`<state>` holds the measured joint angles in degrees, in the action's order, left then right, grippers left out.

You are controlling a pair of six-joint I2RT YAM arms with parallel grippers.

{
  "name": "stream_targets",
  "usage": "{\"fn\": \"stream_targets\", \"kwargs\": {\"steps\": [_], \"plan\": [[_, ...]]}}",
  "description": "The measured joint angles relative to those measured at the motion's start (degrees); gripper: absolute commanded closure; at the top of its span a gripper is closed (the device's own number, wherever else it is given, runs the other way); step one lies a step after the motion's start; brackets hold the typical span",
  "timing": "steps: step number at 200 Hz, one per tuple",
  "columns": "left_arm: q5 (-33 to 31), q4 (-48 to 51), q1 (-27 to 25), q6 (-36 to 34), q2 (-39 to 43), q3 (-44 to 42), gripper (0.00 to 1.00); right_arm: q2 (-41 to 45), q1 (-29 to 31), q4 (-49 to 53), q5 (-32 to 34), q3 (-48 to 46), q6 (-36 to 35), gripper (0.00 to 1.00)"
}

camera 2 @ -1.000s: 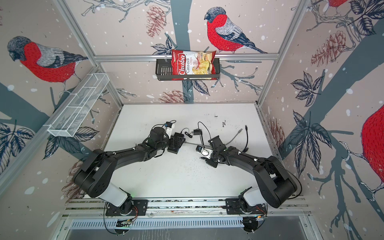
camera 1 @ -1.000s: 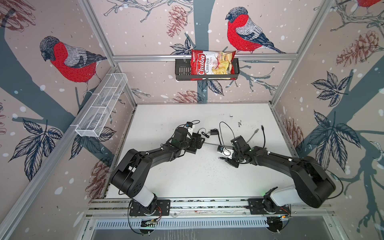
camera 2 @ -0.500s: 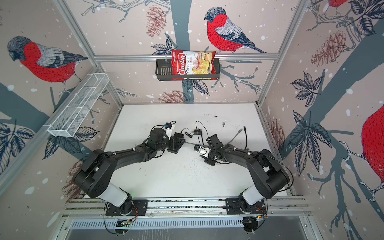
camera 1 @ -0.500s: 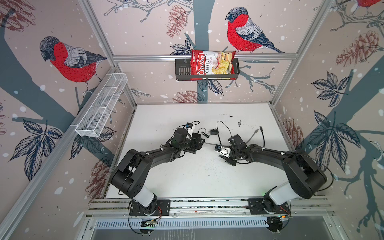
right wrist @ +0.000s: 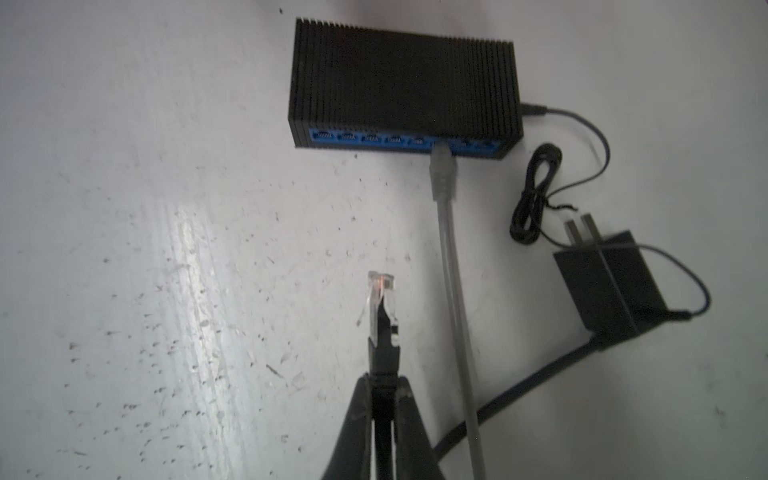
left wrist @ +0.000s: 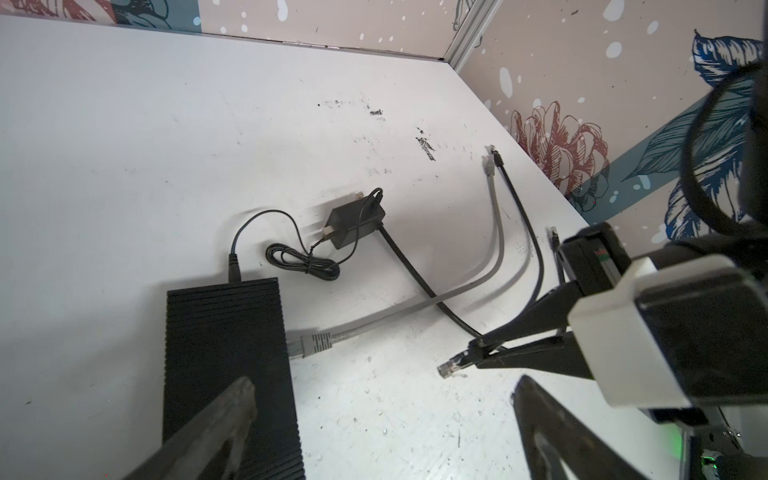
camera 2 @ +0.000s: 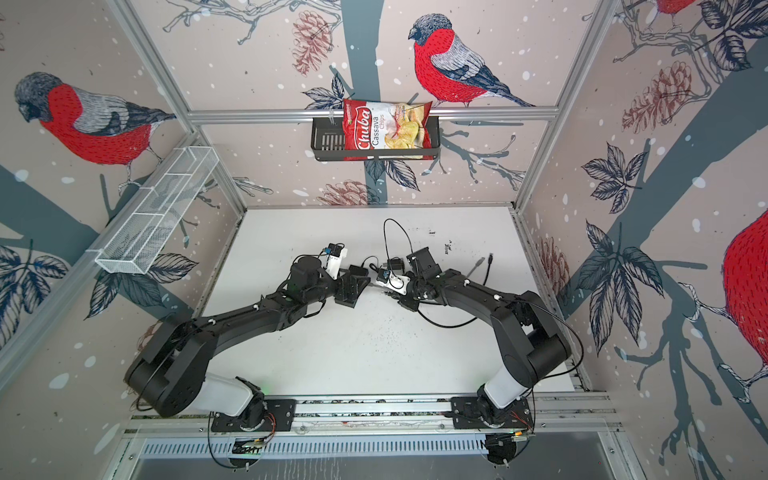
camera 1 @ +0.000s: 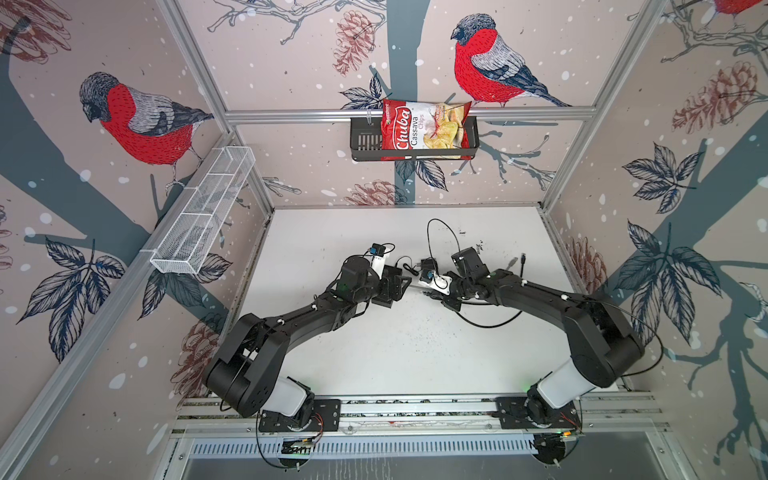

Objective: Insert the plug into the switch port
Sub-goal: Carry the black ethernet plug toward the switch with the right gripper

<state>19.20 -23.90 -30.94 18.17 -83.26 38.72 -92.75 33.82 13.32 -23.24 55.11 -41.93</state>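
The switch is a ribbed black slab lying flat, and its blue port face points towards my right gripper. A grey cable plug sits in one port. My right gripper is shut on the black cable just behind its clear plug. The plug hangs above the table, short of the ports. In the left wrist view that plug is to the side of the switch. My left gripper is open, one finger over the switch. In both top views the grippers nearly meet.
A small black cube adapter with a coiled thin cord lies beside the switch. Loose grey and black cable ends lie near the right wall. A chips bag sits in a wall basket, and a white wire rack hangs on the left wall.
My right gripper has shut on the black cable's plug and moved left and farther back towards the switch. The left arm has risen a little and stayed open.
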Motion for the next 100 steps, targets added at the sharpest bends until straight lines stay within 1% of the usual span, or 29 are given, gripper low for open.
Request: {"fn": "stream_targets", "kwargs": {"steps": [32,54,75,100], "plan": [[-0.4,2.2,-0.4,1.7,-0.7,2.5,0.07,-3.5,-0.1,1.4,-6.2,6.0,-0.2,0.99],[-1.7,3.8,-0.4,5.6,-1.0,4.1,0.09,-4.5,-0.1,0.6,-9.2,7.7,0.0,0.99],[-2.0,4.9,-0.5,10.3,-0.2,4.0,0.14,-4.7,-0.1,-0.5,-11.0,7.8,1.7,0.99],[-2.3,5.2,-0.5,15.3,-0.5,4.5,0.24,-4.5,0.1,-2.6,-12.5,7.4,3.1,0.99]]}}
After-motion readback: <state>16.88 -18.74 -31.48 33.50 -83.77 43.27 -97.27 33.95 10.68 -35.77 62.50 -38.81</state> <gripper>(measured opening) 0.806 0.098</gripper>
